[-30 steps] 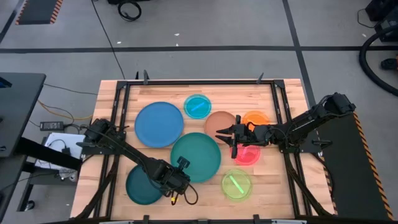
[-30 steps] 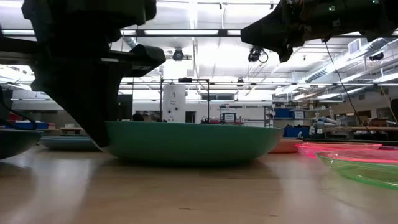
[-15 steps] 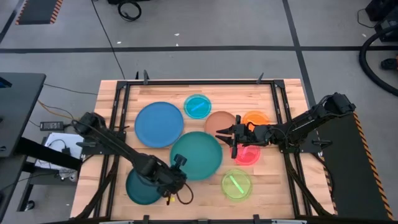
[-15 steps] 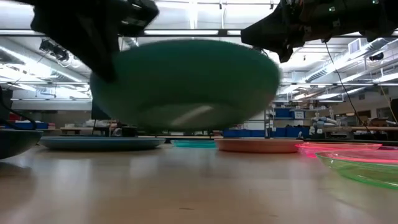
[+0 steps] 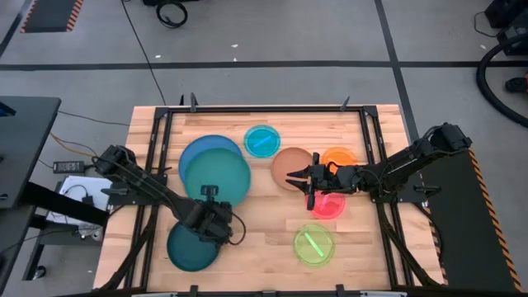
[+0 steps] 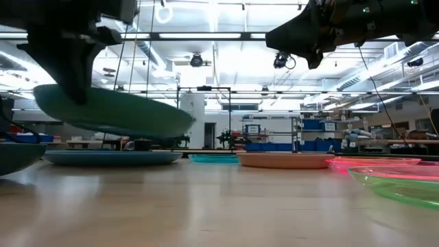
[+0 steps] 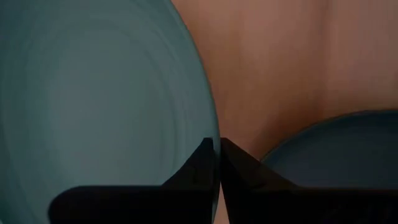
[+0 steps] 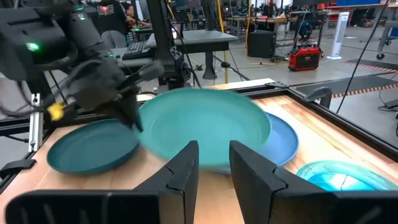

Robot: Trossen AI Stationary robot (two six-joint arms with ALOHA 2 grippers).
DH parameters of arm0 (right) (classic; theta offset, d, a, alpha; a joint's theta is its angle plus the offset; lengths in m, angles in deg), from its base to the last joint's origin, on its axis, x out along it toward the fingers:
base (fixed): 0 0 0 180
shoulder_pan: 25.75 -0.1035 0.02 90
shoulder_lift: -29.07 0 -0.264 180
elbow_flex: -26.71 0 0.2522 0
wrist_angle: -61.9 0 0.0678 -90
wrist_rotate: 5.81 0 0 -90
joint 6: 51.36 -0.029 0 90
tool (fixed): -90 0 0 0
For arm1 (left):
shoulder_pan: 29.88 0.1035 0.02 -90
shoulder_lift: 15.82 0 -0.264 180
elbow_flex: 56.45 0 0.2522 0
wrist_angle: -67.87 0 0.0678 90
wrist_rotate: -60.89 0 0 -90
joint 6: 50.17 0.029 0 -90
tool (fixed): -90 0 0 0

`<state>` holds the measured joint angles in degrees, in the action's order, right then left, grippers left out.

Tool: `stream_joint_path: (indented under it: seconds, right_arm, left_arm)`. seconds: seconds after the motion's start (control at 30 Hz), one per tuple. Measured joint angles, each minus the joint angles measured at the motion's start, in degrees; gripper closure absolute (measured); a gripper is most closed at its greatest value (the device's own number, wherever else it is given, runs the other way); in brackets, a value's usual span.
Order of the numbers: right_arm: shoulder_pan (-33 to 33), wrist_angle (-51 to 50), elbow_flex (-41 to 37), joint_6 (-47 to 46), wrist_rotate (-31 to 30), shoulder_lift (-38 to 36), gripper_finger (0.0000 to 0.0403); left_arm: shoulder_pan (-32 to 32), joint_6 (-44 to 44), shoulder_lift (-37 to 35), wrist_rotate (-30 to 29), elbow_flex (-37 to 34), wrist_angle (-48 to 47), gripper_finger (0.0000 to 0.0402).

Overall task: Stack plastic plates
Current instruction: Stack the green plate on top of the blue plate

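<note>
Holding the teal plate (image 5: 217,175) by its rim at about six o'clock, your left gripper (image 5: 209,214) is clamped shut on that edge, and the plate hangs in the air over the blue plate (image 5: 195,153), offset toward four o'clock so only the blue one's far-left crescent shows from above. From table height the teal plate (image 6: 113,112) sits tilted, its free edge drooping toward the blue plate (image 6: 113,157) beneath, and that is your main risk: a thin rim pinch on a wide, light plate can pivot or slip, so the far edge may strike the blue rim first and shove it across the table (image 5: 264,239). Letting go while off-centre would likely leave the teal plate perched on one side of the blue rim, not nested. Watch the dark-teal plate (image 5: 193,246) too, lying just at six o'clock of your left wrist; a low elbow or cable could drag it. The right gripper (image 5: 312,183) waits with fingers apart above the brown plate (image 5: 292,164), with the orange plate (image 5: 339,156) close by, well clear of your path. The cyan plate (image 5: 262,141) sits near the teal rim at one o'clock, so an overshoot that way could nudge it. The lime plate (image 5: 313,243) lies far off.
</note>
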<state>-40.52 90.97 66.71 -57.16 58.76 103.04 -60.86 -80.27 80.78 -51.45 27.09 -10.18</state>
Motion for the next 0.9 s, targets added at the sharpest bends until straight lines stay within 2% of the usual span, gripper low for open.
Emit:
stream_joint_path:
  seconds: [0.17,0.27,0.4,0.53,0.9]
  right_arm:
    - [0.0,0.0,0.0,-0.23,0.0,0.0,0.0302]
    - [0.0,-0.04,0.0,-0.51,0.0,0.0,0.0302]
    - [-0.02,-0.01,0.0,-0.48,0.0,0.0,0.0302]
    - [-0.02,0.02,0.0,-0.58,0.0,0.0,0.0302]
    - [-0.02,0.66,0.0,-0.3,0.0,-0.02,0.0302]
  left_arm:
    - [0.68,-9.57,-0.01,-2.72,-0.46,-5.07,0.0381]
    - [0.22,-11.29,0.0,-5.96,-3.24,-3.79,0.0381]
    - [0.01,-11.26,0.0,-6.19,-6.74,-3.38,0.0381]
    - [1.18,-9.45,-1.18,-6.14,-9.65,-1.43,0.038]
    - [7.18,1.49,-8.6,-6.09,-21.37,14.11,0.038]
